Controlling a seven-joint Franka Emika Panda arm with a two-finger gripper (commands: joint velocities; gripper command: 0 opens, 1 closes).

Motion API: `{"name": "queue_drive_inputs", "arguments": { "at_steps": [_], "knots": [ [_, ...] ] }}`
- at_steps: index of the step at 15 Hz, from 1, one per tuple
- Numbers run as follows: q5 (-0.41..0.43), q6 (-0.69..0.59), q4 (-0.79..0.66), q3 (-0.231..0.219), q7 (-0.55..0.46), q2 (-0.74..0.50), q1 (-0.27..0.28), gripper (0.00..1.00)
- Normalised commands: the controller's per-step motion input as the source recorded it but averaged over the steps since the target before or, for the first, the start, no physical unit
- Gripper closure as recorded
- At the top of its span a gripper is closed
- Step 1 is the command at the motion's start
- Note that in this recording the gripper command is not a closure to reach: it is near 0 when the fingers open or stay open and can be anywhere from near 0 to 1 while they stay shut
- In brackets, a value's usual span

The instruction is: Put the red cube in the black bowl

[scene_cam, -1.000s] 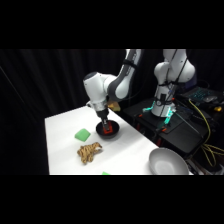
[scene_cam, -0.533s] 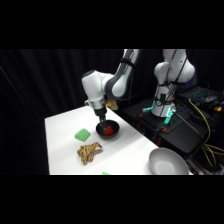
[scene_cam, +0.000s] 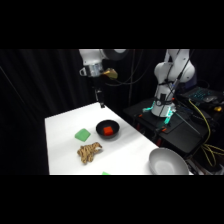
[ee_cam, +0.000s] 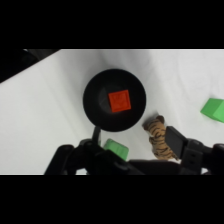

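Red cube (ee_cam: 120, 100) (just one) sits inside one black bowl (ee_cam: 92, 107); claw (scene_cam: 101, 105) above, grip open.

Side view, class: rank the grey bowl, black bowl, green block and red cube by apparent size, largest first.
1. Grey bowl, though it sits nearest the camera, which flatters it.
2. Black bowl.
3. Green block.
4. Red cube, lying inside the black bowl.

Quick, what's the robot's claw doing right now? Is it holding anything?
Gripper: empty and high above the table; it is open. The red cube lies inside the black bowl.
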Motion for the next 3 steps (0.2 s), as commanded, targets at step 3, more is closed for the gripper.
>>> {"name": "queue_drive_inputs", "arguments": {
  "at_steps": [3],
  "knots": [
    [0.024,-0.23,0.17,0.003,-0.07,-0.18,-0.051,0.00]
  ]
}}
